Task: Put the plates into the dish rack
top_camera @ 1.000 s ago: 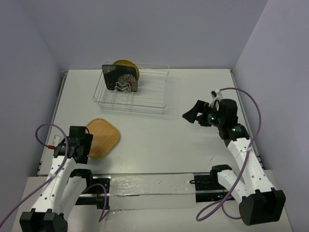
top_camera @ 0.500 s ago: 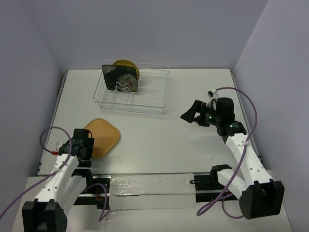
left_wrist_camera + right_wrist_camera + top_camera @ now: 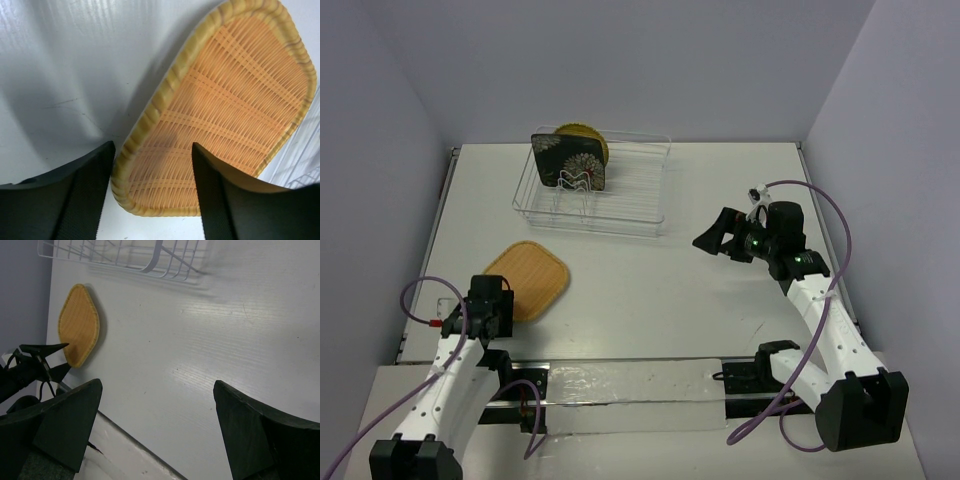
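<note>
The tan bamboo plate (image 3: pixel 530 278) lies flat on the white table at the near left. My left gripper (image 3: pixel 492 305) is open at the plate's near corner. In the left wrist view (image 3: pixel 152 147) the rim corner of the bamboo plate (image 3: pixel 225 100) sits just inside the left black finger, and the plate runs on past the right one. The dish rack (image 3: pixel 632 190) stands at the far middle. The black flowered plate (image 3: pixel 572 164) and the yellow plate (image 3: pixel 590 136) stand upright in its left end. My right gripper (image 3: pixel 708 238) is open and empty above the table at the right, also in its wrist view (image 3: pixel 157 385).
The right wrist view shows the rack's near edge (image 3: pixel 150 262), the bamboo plate (image 3: pixel 79 325) and my left arm (image 3: pixel 30 372) at the far left. Purple cables (image 3: pixel 420 275) loop beside both arms. Grey walls close the table on three sides.
</note>
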Tool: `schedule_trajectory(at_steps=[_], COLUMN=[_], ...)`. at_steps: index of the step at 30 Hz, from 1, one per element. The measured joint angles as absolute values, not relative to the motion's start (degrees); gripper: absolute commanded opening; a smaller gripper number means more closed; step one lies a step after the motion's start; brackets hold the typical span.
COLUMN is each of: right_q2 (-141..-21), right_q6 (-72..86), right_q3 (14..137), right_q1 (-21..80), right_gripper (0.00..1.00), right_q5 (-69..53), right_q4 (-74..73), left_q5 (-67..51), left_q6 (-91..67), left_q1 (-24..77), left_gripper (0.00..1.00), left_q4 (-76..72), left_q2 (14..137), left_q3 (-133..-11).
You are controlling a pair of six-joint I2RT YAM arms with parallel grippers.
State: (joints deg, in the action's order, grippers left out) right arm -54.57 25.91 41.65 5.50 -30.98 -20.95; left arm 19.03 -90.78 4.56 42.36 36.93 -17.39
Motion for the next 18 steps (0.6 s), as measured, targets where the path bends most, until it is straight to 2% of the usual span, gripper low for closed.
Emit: schedule_trajectory(at_steps=[4,9,18], right_q2=[-54.55,-54.50,-54.38], right_q6=[25.93,26.02,26.11], right_q3=[41.65,41.65,41.65], right_q1=[5.50,5.50,5.50], right_gripper=[1.00,1.00,1.00], right_q5=[-31.14,-31.14,-31.10], right_q4=[-20.95,-20.95,-20.96], left_q5=[19.08,19.26,19.78], left_q6=[-91.16,-91.39,-92.07], left_q1=[4.54,4.54,4.54], left_gripper=[0.69,0.62,0.23], left_q4=[42.52,42.54,41.66], left_q2=[36.06,35.99,38.65], left_q3=[-17.04,-16.92,-16.84])
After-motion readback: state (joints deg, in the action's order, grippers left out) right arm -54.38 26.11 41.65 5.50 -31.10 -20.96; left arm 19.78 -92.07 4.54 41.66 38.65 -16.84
